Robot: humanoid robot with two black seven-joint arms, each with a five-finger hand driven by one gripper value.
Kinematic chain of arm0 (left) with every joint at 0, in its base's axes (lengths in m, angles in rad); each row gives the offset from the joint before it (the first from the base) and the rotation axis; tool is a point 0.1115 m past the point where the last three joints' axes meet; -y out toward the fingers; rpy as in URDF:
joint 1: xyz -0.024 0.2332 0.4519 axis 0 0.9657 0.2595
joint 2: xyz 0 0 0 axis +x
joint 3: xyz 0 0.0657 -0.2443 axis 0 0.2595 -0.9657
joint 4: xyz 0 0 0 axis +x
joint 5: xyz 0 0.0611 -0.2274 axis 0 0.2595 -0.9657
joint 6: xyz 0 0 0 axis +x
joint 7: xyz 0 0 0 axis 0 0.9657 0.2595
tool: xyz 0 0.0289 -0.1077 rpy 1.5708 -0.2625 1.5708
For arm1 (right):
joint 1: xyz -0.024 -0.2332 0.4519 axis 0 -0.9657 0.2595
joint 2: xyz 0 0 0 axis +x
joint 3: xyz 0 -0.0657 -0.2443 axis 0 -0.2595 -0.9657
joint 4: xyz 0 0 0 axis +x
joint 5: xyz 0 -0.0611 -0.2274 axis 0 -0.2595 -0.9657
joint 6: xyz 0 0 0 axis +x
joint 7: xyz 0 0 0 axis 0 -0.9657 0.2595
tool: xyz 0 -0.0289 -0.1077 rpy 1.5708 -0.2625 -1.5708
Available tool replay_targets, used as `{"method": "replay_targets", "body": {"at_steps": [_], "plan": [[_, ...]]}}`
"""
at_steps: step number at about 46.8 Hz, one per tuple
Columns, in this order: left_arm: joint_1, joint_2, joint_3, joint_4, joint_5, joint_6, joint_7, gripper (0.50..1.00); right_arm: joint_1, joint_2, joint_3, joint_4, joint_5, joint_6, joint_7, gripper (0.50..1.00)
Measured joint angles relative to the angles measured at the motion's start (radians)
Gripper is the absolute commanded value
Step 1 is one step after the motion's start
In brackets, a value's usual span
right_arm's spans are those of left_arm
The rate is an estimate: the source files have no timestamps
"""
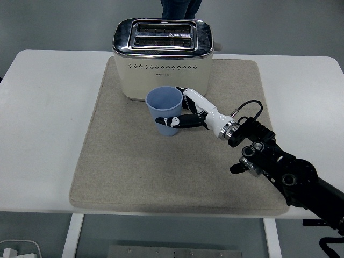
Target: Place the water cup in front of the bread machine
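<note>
The pale blue plastic water cup (165,110) stands upright on the beige mat (129,166), just in front of the cream-and-chrome bread machine (163,56) near the surface's (48,134) far edge. The right robot hand (185,114) is wrapped around its side. I'd worry a careless release could drag or tip it.

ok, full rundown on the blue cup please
The blue cup is plain, tapered and handle-less, plastic by the look, upright with nothing visible inside. It sits over the beige mat, just in front of the toaster. The right hand wraps its right side, thumb across the front.
</note>
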Motion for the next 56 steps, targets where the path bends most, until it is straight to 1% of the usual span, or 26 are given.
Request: {"method": "replay_targets", "body": {"at_steps": [4, 10, 19, 22, 24, 25, 26, 27, 28, 56], "plan": [[0.000, 0.000, 0.000, 0.000, 0.000, 0.000, 0.000, 0.999, -0.002, 0.010, -0.001, 0.000, 0.001, -0.001, 0.000, 0.500], [0.000, 0.000, 0.000, 0.000, 0.000, 0.000, 0.000, 0.999, -0.003, 0.015, -0.001, 0.000, 0.001, -0.017, -0.001, 0.500], [0.000, 0.000, 0.000, 0.000, 0.000, 0.000, 0.000, 0.999, -0.003, 0.022, -0.002, -0.017, 0.002, -0.021, -0.005, 0.504], [0.000, 0.000, 0.000, 0.000, 0.000, 0.000, 0.000, 0.999, -0.003, 0.023, -0.002, -0.024, 0.003, -0.022, -0.006, 0.588], [0.000, 0.000, 0.000, 0.000, 0.000, 0.000, 0.000, 0.999, -0.003, 0.025, -0.002, -0.025, 0.004, -0.022, -0.006, 0.657], [0.000, 0.000, 0.000, 0.000, 0.000, 0.000, 0.000, 0.999, -0.003, 0.026, -0.002, -0.025, 0.004, -0.022, -0.006, 0.706], [0.000, 0.000, 0.000, 0.000, 0.000, 0.000, 0.000, 0.999, -0.004, 0.027, -0.002, -0.025, 0.005, -0.022, -0.007, 0.774], [0.000, 0.000, 0.000, 0.000, 0.000, 0.000, 0.000, 0.999, -0.004, 0.028, -0.002, -0.025, 0.005, -0.022, -0.008, 0.875], [0.000, 0.000, 0.000, 0.000, 0.000, 0.000, 0.000, 0.999, -0.005, 0.028, -0.002, -0.025, 0.007, -0.021, -0.009, 0.943], [0.000, 0.000, 0.000, 0.000, 0.000, 0.000, 0.000, 0.999, -0.008, 0.026, 0.001, -0.012, 0.022, -0.011, -0.011, 0.942]]}}
